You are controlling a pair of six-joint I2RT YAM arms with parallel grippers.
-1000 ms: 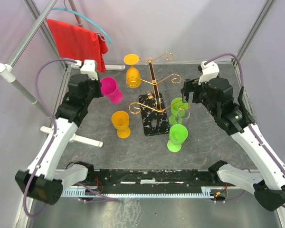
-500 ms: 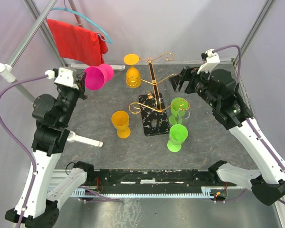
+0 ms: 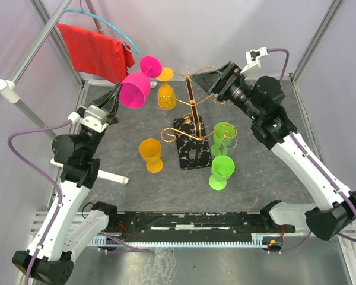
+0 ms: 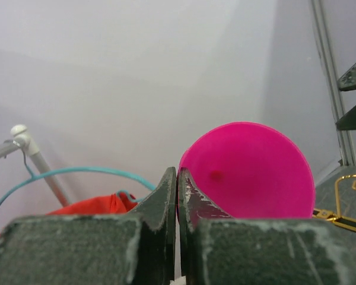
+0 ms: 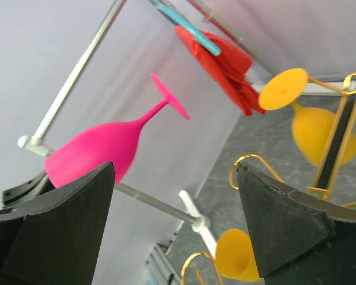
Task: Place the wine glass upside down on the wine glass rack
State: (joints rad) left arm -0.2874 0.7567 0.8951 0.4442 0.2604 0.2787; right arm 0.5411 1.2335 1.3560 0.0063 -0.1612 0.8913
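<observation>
The pink wine glass [image 3: 134, 90] hangs in the air left of the rack's top, tilted, with its foot [image 3: 150, 63] pointing toward the rack. My left gripper [image 3: 114, 98] is shut on its rim; in the left wrist view the fingers [image 4: 166, 196] pinch the wall of the pink bowl [image 4: 249, 172]. The gold wire rack [image 3: 190, 104] stands on its black veined base [image 3: 193, 155]. My right gripper [image 3: 207, 84] is open and empty, raised beside the rack's top right arms. It faces the pink glass [image 5: 101, 148] in the right wrist view.
An orange glass [image 3: 166, 95] hangs upside down on the rack's back left arm. Another orange glass [image 3: 151, 154] stands left of the base. Two green glasses [image 3: 222, 170] [image 3: 223, 133] are right of it. A red cloth [image 3: 98, 50] hangs on a hanger at the back left.
My left arm has lifted the pink glass up and toward the rack, tipping its foot toward the rack. My right arm has risen and swung left to the rack's top.
</observation>
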